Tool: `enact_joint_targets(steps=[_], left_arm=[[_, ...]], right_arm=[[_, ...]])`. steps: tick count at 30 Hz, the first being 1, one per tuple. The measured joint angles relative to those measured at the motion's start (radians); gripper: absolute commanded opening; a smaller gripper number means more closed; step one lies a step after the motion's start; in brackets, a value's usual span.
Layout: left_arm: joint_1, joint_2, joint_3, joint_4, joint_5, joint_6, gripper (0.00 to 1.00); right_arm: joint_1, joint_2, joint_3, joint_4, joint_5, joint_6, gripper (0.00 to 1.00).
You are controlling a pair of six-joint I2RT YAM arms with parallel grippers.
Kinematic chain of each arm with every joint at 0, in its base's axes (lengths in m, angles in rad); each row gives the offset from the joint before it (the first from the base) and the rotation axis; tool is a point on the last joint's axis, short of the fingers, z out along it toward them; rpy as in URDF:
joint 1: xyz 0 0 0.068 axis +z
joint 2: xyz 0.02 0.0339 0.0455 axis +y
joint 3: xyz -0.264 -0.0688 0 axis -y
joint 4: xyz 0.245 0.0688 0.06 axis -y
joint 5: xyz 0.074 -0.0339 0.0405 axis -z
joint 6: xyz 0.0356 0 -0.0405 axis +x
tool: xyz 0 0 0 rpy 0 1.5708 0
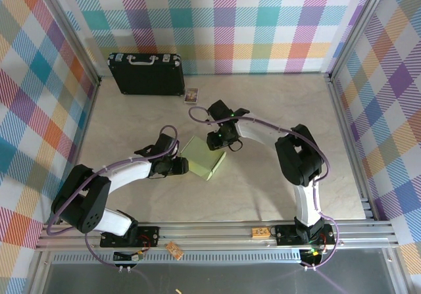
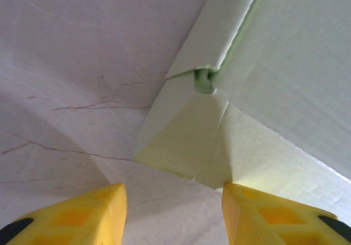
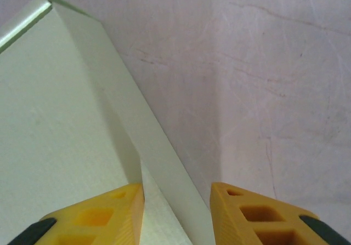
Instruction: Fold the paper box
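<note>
The paper box point(image 1: 204, 157), pale green card partly folded up, lies mid-table between the two arms. My left gripper point(image 1: 181, 166) is at its left corner. In the left wrist view the gripper point(image 2: 173, 195) stands open, and its right finger point(image 2: 258, 209) touches the tip of a folded corner flap point(image 2: 186, 141) of the box point(image 2: 285, 64). My right gripper point(image 1: 221, 140) is at the box's far right edge. In the right wrist view that gripper point(image 3: 177, 195) is open, its yellow fingers point(image 3: 109, 209) standing either side of a raised side flap point(image 3: 159, 152) of the box point(image 3: 55, 119).
A black briefcase point(image 1: 146, 73) with a silver handle lies at the back left. A tiny picture card point(image 1: 191, 96) sits just right of it. The aluminium frame rail point(image 1: 217, 231) runs along the near edge, and checkered walls close in the table's other sides.
</note>
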Motion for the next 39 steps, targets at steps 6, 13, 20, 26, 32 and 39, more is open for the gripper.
enact_joint_targets(steps=[6, 13, 20, 26, 32, 39], left_arm=[[0.017, 0.029, 0.019, -0.006, -0.001, 0.0, 0.49], [0.019, 0.043, 0.035, -0.026, -0.001, -0.001, 0.52], [0.026, -0.001, 0.014, -0.023, -0.002, -0.022, 0.57], [0.033, -0.079, 0.004, -0.053, -0.01, -0.034, 0.47], [0.028, -0.251, -0.098, -0.011, 0.107, -0.061, 0.25], [-0.061, -0.298, -0.257, 0.183, 0.282, -0.139, 0.12]], right_arm=[[0.0, -0.037, -0.054, 0.003, -0.022, 0.013, 0.37], [0.0, -0.08, -0.114, 0.002, -0.04, 0.026, 0.37], [0.0, -0.084, -0.121, 0.003, -0.04, 0.039, 0.38], [0.0, -0.085, -0.121, 0.003, -0.04, 0.049, 0.38], [-0.001, -0.085, -0.122, 0.003, -0.04, 0.049, 0.38], [-0.003, -0.085, -0.124, 0.006, -0.042, 0.049, 0.37]])
